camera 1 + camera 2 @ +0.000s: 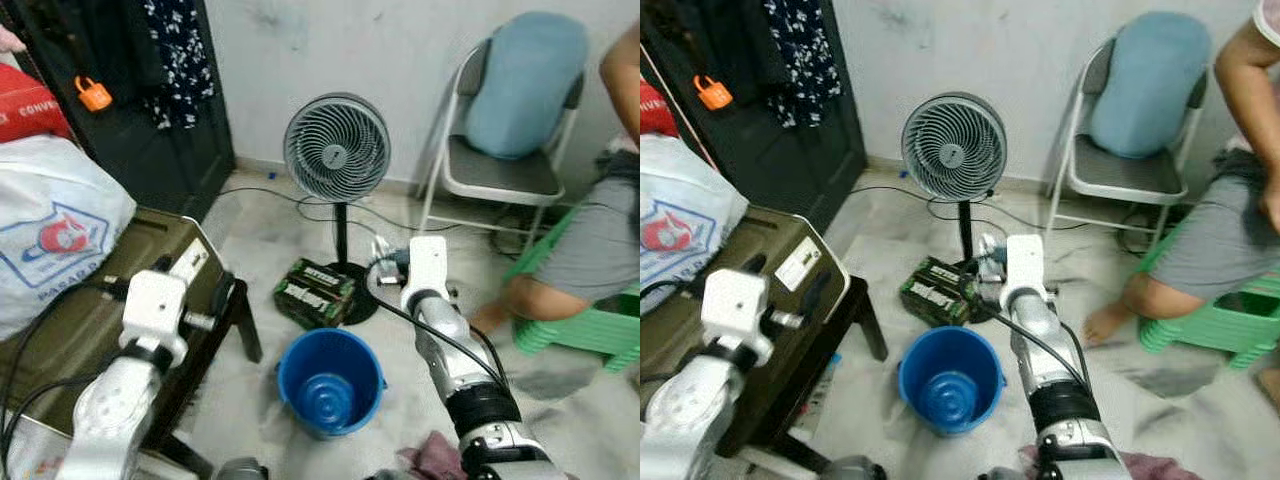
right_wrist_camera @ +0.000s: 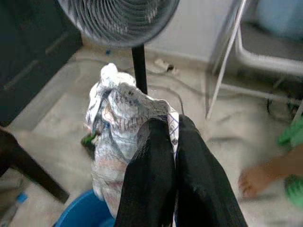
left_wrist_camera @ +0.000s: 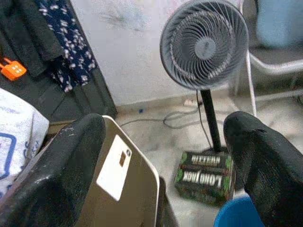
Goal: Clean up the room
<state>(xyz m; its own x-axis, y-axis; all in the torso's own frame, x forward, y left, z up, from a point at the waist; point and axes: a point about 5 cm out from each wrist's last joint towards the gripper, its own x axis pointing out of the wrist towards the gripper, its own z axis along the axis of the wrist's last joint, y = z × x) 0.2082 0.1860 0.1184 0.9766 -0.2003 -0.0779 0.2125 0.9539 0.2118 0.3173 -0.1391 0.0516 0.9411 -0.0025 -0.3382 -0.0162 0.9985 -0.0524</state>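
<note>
My right gripper (image 2: 173, 130) is shut on a crumpled clear plastic wrapper (image 2: 120, 123) with print on it. In the left eye view this gripper (image 1: 385, 265) hangs above the floor, just beyond the far rim of a blue bucket (image 1: 330, 385) that stands open and looks empty. My left gripper (image 3: 163, 156) is open with nothing between its fingers (image 3: 61, 175). It is held over the edge of an olive-green case on a dark low table (image 1: 120, 300), left of the bucket.
A grey pedestal fan (image 1: 336, 148) stands behind the bucket, with a green-and-black box (image 1: 315, 292) at its base and cables on the floor. A folding chair (image 1: 500, 175) holds a blue cushion. A person (image 1: 590, 250) sits on a green stool at right. A white bag (image 1: 50, 230) lies at left.
</note>
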